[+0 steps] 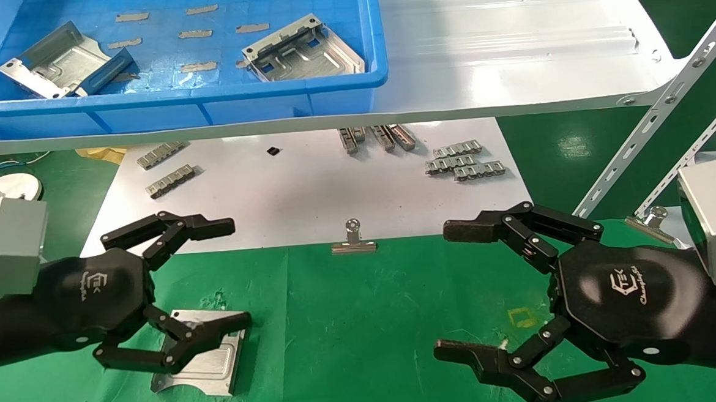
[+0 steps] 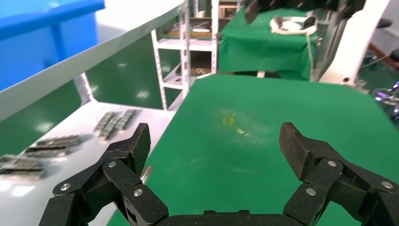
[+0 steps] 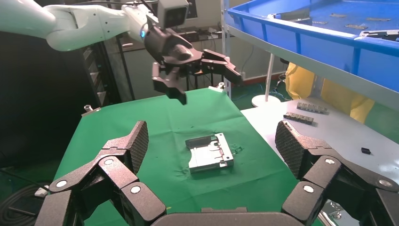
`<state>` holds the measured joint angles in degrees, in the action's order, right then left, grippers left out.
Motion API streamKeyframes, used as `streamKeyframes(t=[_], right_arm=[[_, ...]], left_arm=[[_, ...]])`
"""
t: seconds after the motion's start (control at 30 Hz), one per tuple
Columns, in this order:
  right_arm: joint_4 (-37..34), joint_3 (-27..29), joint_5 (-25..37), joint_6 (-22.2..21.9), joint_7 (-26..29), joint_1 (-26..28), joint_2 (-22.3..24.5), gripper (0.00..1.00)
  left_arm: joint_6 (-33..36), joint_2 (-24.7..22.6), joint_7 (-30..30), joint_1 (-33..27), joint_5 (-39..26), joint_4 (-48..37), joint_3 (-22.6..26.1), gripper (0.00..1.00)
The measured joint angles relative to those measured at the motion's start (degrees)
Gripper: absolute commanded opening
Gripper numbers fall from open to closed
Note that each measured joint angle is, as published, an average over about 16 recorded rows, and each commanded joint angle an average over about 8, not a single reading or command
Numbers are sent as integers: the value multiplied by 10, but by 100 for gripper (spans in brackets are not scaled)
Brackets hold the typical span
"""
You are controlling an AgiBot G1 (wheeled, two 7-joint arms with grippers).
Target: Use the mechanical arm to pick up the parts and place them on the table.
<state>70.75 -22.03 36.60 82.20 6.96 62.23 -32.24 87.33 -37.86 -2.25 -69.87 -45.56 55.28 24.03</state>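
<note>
One silver sheet-metal part lies flat on the green table; it also shows in the right wrist view. My left gripper is open and empty. It hovers above that part without touching it, as the right wrist view shows. In the left wrist view my left gripper has only green cloth between its fingers. My right gripper is open and empty over the table's right side, and it faces the part in its own view. Two more parts lie in the blue bin.
The blue bin stands on a glossy white shelf overhanging the back. Below it a white sheet holds small toothed strips. A binder clip sits at the sheet's edge, another at the right. Slotted metal struts slant at the right.
</note>
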Motion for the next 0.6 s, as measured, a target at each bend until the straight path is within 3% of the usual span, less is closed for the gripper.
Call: streamKeyframes(t=[0.6], right_arm=[[0,0,0,0,0,0,0,100]], left_arm=[[-16,28,125,82,37,180,-79,100]])
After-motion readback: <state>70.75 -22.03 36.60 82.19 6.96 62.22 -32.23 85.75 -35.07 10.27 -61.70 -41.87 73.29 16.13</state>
